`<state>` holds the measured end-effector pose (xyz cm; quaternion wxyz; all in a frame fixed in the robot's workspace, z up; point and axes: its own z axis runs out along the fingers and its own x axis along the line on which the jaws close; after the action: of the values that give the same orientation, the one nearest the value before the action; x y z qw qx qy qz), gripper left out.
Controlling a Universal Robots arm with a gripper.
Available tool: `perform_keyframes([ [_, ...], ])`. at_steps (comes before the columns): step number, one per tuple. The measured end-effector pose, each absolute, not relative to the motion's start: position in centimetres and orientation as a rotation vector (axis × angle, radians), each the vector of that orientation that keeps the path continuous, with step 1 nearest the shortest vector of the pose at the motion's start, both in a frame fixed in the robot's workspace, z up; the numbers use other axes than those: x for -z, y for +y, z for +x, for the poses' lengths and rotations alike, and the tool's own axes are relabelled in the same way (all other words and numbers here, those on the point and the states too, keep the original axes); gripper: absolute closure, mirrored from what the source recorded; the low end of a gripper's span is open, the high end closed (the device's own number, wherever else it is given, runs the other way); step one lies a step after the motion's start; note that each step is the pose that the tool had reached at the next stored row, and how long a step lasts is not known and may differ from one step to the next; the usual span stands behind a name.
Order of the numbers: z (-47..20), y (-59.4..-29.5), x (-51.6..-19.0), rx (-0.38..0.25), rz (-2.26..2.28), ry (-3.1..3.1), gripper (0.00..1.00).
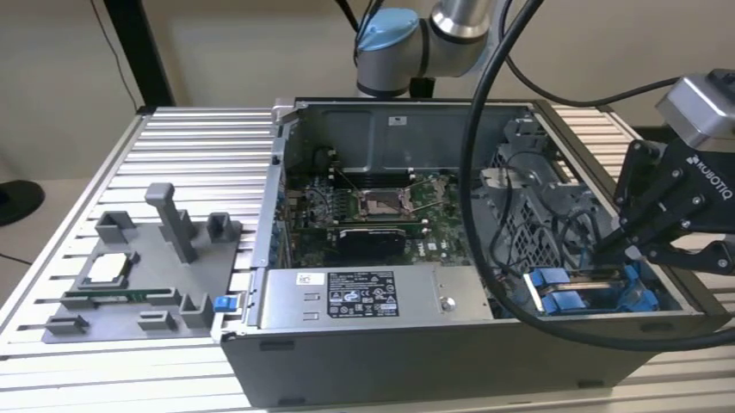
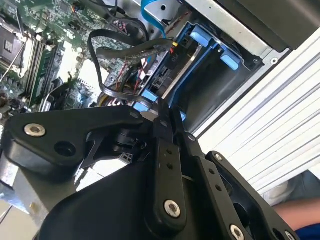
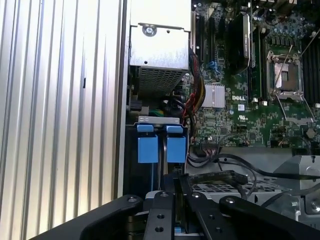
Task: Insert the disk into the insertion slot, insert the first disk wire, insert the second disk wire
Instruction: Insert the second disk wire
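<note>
The disk [image 1: 588, 280], silver-grey in a bright blue bracket, sits on edge inside the insertion slot [image 1: 645, 298] at the case's front corner on the exterior view's right. Both wrist views show the disk [image 2: 183, 63] and its blue tabs [image 3: 148, 149] between the slot rails [image 2: 230, 61] [image 3: 158, 120]. My gripper [image 1: 607, 248] reaches down into the case just above the disk's inner end. Its fingers are pressed together [image 2: 165, 117] [image 3: 176, 184]. A flat black disk wire [image 2: 102, 70] [image 3: 220, 175] loops from the motherboard side to the fingertips and looks pinched there.
A grey power-supply box [image 1: 356, 297] lies along the case front beside the slot. The motherboard [image 1: 367, 211] with its square socket [image 3: 286, 75] fills the case floor. A grey fixture [image 1: 150, 275] stands on the slatted table [image 1: 172, 155]. A person's sleeve [image 2: 302, 222] shows nearby.
</note>
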<state>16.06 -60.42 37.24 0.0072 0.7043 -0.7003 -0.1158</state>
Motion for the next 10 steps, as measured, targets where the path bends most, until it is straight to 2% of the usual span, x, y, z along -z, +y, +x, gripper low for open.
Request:
perform_keyframes([
  [10,15.70,-60.04,-36.55,0.305,2.225,-2.209,1.00],
])
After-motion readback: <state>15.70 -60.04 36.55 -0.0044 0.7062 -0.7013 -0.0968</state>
